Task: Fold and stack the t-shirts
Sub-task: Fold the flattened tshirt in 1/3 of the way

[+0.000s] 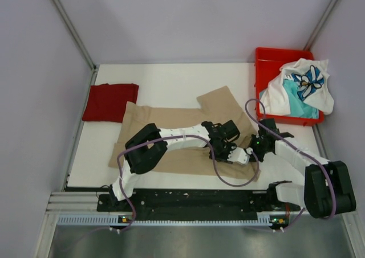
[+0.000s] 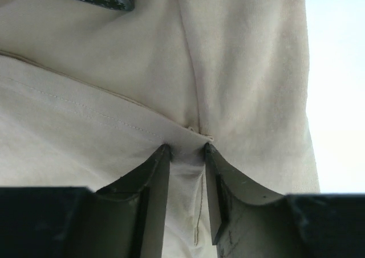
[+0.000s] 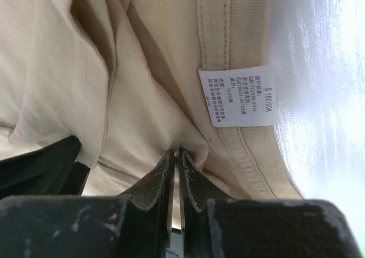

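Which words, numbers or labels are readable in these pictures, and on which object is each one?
"S 160/80A": on the white care label sewn inside the tan t-shirt.
The label's other lines: too small to read.
Blue print on the white t-shirt in the red bin: no readable words.
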{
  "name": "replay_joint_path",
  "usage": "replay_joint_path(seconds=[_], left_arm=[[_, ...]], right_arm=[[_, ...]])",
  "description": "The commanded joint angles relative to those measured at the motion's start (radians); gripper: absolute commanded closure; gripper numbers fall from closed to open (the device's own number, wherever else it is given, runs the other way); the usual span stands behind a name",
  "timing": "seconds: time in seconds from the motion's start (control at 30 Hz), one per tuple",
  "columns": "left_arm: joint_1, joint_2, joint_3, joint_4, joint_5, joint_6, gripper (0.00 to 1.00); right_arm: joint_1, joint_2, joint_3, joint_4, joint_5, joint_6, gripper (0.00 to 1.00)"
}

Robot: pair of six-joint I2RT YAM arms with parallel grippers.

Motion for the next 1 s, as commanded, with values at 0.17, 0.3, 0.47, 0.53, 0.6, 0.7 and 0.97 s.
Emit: replay_joint_path(seconds=[0.17,0.3,0.47,0.53,0.6,0.7,0.97], left_arm=[[0.002,-0.018,0.008,-0.052,0.052,0.015,1.0],[0.012,-0.05,0.041,-0.113,0.076,0.011,0.94],[0.013,-0.029,0.041,-0.141,0.115,0.019,0.8],[0.012,-0.018,0.043,-0.133,0.122,-0.004,0.79],[0.013,-0.017,0.043,-0.116,0.136,-0.022,0.75],[0.013,-0.03,0.055,-0.122,0.178,-0.041,0.66],[0.01,-0.04,0.026,-0.074,0.172,-0.058,0.64]], right_arm=[[-0.003,-0.045,-0.069,0.044,0.13,0.07,0.94],[-0.003,-0.049,-0.066,0.039,0.153,0.076,0.94],[-0.004,-0.038,-0.064,0.038,0.149,0.071,0.94],[-0.004,-0.033,-0.063,0.038,0.146,0.065,0.94],[-0.003,-0.029,-0.058,0.039,0.146,0.065,0.94],[-0.003,-0.018,-0.056,0.039,0.143,0.056,0.95],[-0.003,-0.016,-0.052,0.041,0.135,0.048,0.95]])
